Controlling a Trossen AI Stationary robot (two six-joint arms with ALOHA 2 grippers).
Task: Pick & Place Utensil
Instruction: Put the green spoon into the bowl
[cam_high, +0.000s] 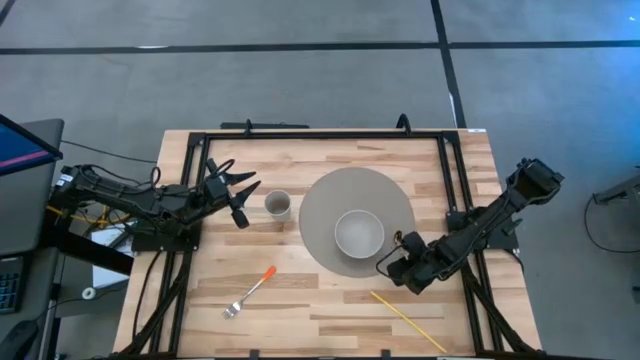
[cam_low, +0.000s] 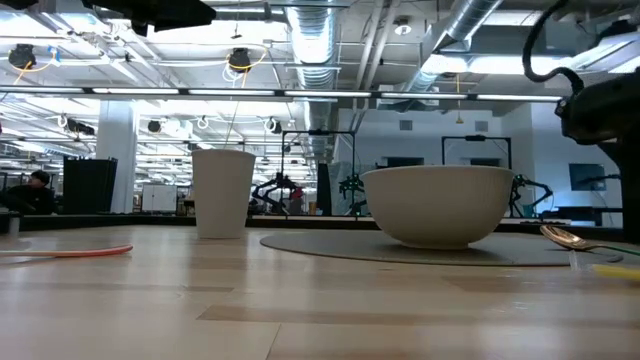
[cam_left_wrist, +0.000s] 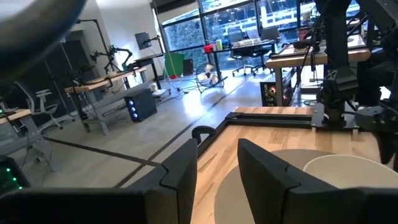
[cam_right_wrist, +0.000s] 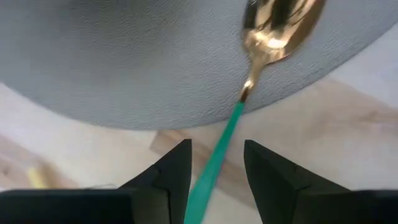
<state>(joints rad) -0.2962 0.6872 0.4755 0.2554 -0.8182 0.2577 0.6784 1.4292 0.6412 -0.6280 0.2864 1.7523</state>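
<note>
Wood table (cam_high: 330, 300) w/ grey mat (cam_high: 325, 205), white bowl (cam_high: 358, 233), cup (cam_high: 278, 205); lab room behind.
R gripper (cam_right_wrist: 216, 163) sat low at mat's near-right edge, fingers (cam_right_wrist: 175, 167) narrowly apart astride green handle of gold spoon (cam_right_wrist: 273, 28), not visibly clamping it; spoon bowl lay on mat. L gripper (cam_high: 238, 195) waited beside cup, fingers spread. Fork (cam_high: 250, 292) and chopstick (cam_high: 405, 320) lay untouched on wood. Step looked like grasp or release of spoon; next prob needs closing on handle, then a straight lift.

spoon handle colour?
Green, on the gold-bowled spoon between the right gripper fingers; right wrist view shows it best.
</note>
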